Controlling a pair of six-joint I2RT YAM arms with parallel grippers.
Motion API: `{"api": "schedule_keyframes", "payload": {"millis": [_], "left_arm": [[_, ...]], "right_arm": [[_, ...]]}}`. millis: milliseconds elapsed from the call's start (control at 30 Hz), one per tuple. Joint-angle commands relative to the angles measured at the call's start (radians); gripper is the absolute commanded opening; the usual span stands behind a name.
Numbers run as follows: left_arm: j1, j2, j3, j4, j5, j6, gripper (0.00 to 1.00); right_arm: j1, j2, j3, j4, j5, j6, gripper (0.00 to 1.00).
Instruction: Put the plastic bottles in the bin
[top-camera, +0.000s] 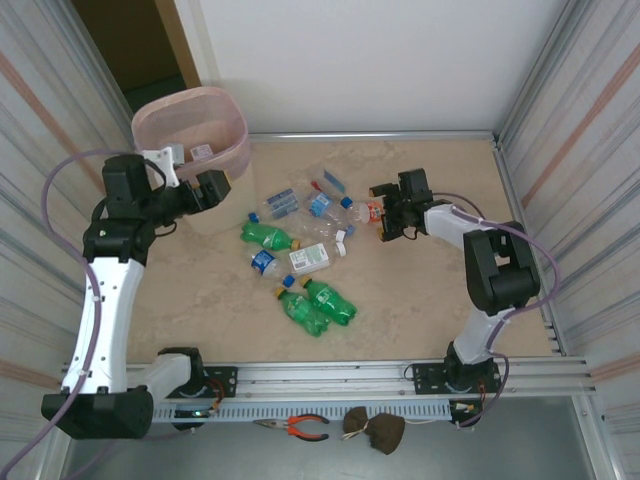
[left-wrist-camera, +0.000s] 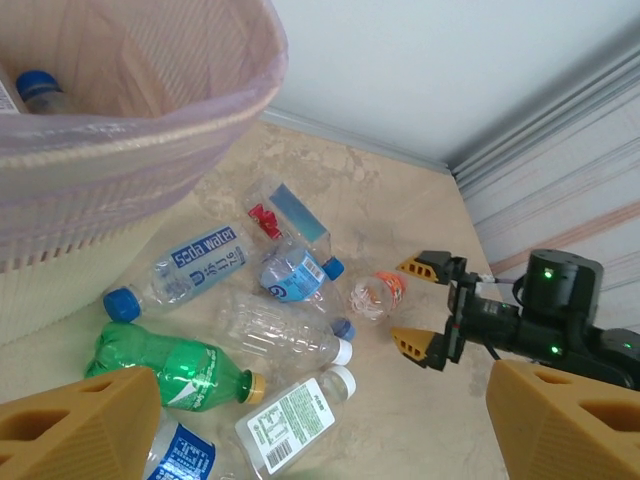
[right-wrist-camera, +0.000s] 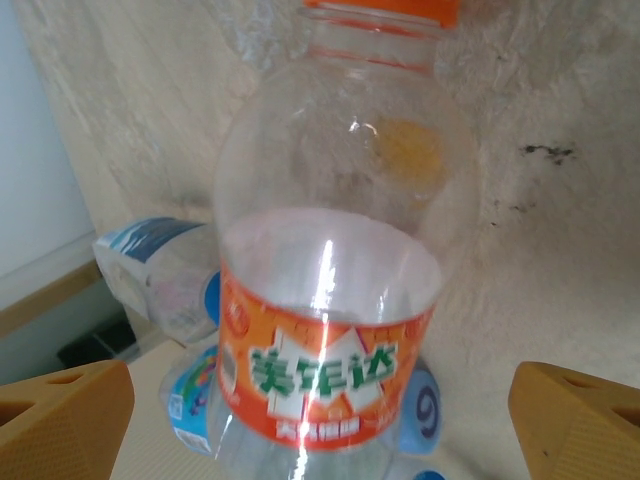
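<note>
Top external view is showing the right claw (top-camera: 384, 216) spreading released just beside the orange-labelled bottle (top-camera: 372, 212), centre right on the desk (top-camera: 420, 300); the left claw (top-camera: 214, 188) is hanging released beside the bin (top-camera: 240, 148), upper left.

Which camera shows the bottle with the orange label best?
The right wrist camera: the orange-labelled bottle is close up, so its orange cap and label print show clearly. From the top external camera the bottle is a small orange speck by the right gripper. The left wrist camera shows the bottle small and far off.
</note>
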Motion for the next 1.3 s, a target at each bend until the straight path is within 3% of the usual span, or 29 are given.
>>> {"api": "schedule_keyframes", "payload": {"millis": [0,300,833,1100,1267], "left_arm": [[-0.012,-0.03,-0.01,0.013,0.007,-0.013,0.85],[-0.023,-0.042,-0.032,0.02,-0.004,-0.02,0.85],[-0.037,-0.042,-0.058,0.042,-0.006,-0.034,0.84],[-0.071,-0.029,-0.057,0.078,-0.014,-0.034,0.85],[-0.128,-0.041,-0.074,0.134,-0.069,-0.034,0.84]], "right_arm": [[-0.006,0.049,0.042,0.088,-0.051,0.076,0.95],[-0.011,0.131,0.064,0.144,-0.064,0.104,0.91],[-0.01,0.126,0.027,0.179,-0.061,0.116,0.65],[-0.011,-0.012,-0.007,0.1,-0.001,-0.024,0.59],[-0.005,-0.147,-0.028,0.04,0.044,-0.21,0.58]]}}
